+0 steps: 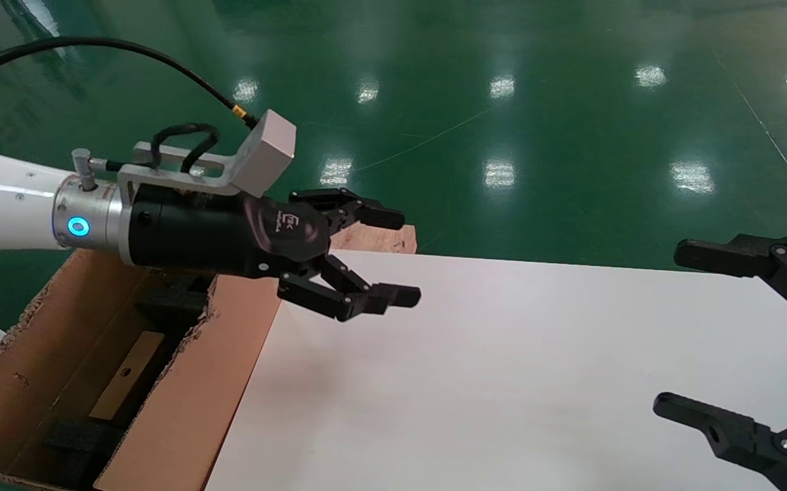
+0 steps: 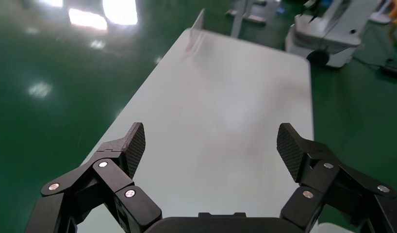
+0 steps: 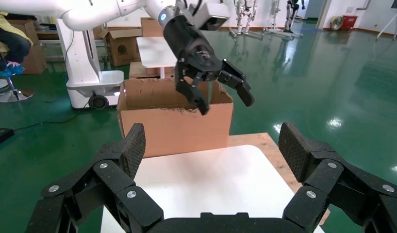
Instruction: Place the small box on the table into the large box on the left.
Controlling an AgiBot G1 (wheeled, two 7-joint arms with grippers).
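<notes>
The small box (image 1: 127, 374), a tan oblong carton with a small round hole, lies inside the large box (image 1: 32, 354) between black foam blocks (image 1: 73, 436). The large box stands at the left end of the white table (image 1: 502, 382); it also shows in the right wrist view as the large box (image 3: 177, 126). My left gripper (image 1: 397, 258) hovers open and empty over the table's left end, just right of the large box. In its own view the left gripper (image 2: 211, 143) has only bare table (image 2: 225, 92) between its fingers. My right gripper (image 1: 673, 331) stands open and empty at the table's right side.
A reddish plywood board (image 1: 374, 239) sticks out behind the table's far left corner, beside the large box. Green shiny floor (image 1: 537, 102) surrounds the table. In the right wrist view, the robot's white base (image 3: 85, 63) and other cartons (image 3: 121, 46) stand behind the large box.
</notes>
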